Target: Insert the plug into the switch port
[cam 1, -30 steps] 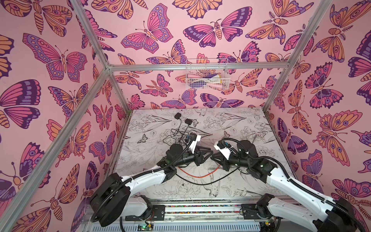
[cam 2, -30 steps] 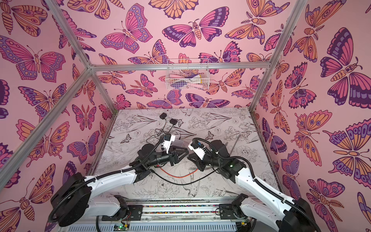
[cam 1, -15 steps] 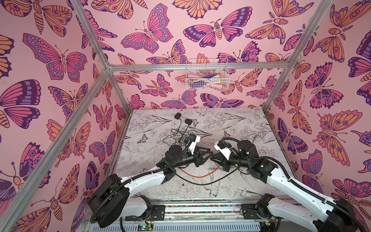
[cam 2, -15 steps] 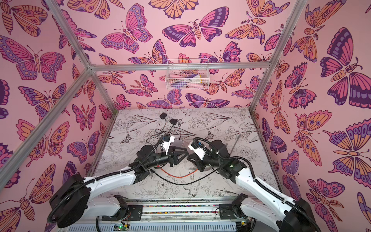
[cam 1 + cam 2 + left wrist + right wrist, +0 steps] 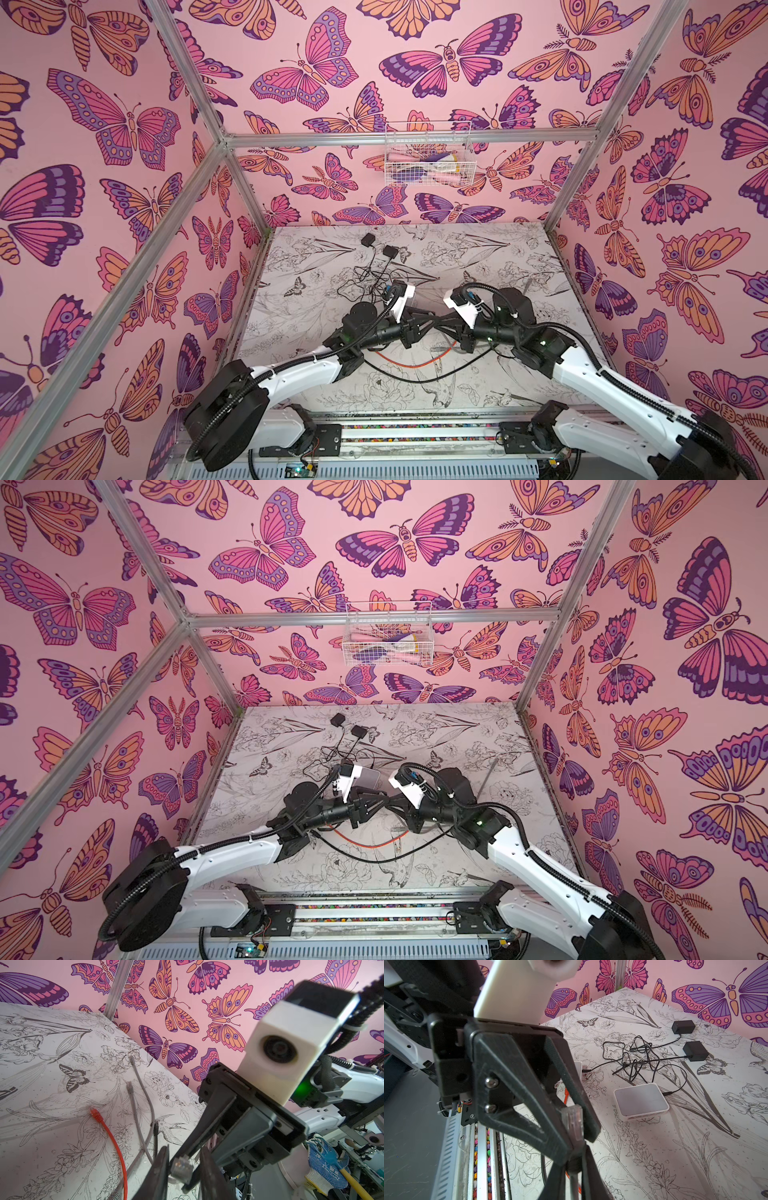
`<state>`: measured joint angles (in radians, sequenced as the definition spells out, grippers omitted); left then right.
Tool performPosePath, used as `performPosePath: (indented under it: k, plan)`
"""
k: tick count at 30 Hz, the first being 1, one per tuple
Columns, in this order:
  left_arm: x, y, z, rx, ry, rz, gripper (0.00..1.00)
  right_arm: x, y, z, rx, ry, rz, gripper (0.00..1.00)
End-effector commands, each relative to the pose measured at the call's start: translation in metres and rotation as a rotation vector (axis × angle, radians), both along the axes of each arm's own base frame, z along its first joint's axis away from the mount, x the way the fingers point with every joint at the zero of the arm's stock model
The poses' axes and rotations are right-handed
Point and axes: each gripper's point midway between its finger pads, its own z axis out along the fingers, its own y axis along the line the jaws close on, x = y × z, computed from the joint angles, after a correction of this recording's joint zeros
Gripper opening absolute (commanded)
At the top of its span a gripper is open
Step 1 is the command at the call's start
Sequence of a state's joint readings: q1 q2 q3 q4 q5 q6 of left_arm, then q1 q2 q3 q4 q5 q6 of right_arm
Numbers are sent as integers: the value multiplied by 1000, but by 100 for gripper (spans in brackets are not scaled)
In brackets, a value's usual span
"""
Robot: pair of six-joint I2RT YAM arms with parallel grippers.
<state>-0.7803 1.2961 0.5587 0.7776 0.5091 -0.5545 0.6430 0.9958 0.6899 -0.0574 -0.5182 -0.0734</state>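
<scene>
The plug (image 5: 181,1168) hangs in mid-air over the middle of the tabletop (image 5: 478,253). The right pincer (image 5: 575,1162) is clamped on its rear end and the left pincer (image 5: 184,1153) is narrow about its clear body (pinching or merely flanking, I cannot tell). If the right lets go too soon, the plug could drop or twist out of line. The white switch (image 5: 641,1101) lies just beyond. Tangled black leads (image 5: 633,1053) crowd its far side, while the orange cable (image 5: 116,1142) and grey cables (image 5: 135,1105) sprawl beneath.
</scene>
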Motion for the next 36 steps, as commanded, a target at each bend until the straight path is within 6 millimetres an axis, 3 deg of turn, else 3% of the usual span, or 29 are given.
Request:
performPosePath:
  k: [1, 10, 12, 14, 16, 17, 23, 28, 36]
  plan:
    - [-8, 0, 3, -10, -27, -32, 22, -1, 7, 19, 43, -25, 30, 0]
    - [-10, 1, -1, -5, -31, -37, 6, -3, 7, 18, 42, -16, 41, 0]
    - [-14, 5, 12, -29, -61, -32, 3, -5, 7, 17, 43, -13, 46, 0]
    - [-15, 7, 13, -35, -70, -32, 9, -6, 7, 18, 44, -9, 54, 0]
    - [-17, 8, 16, -43, -79, -34, 32, -8, 8, 18, 46, -5, 64, 0]
    - [-19, 9, 18, -51, -86, -40, 36, -8, 9, 18, 46, -3, 66, 0]
    - [-32, 16, 32, -108, -132, -68, 42, -11, 10, 21, 60, -1, 86, 0]
    - [-32, 17, 29, -101, -132, -71, 42, -14, 12, 24, 72, 4, 107, 0]
    - [-30, 17, 30, -111, -132, -75, 22, -19, 14, 24, 73, 21, 133, 0]
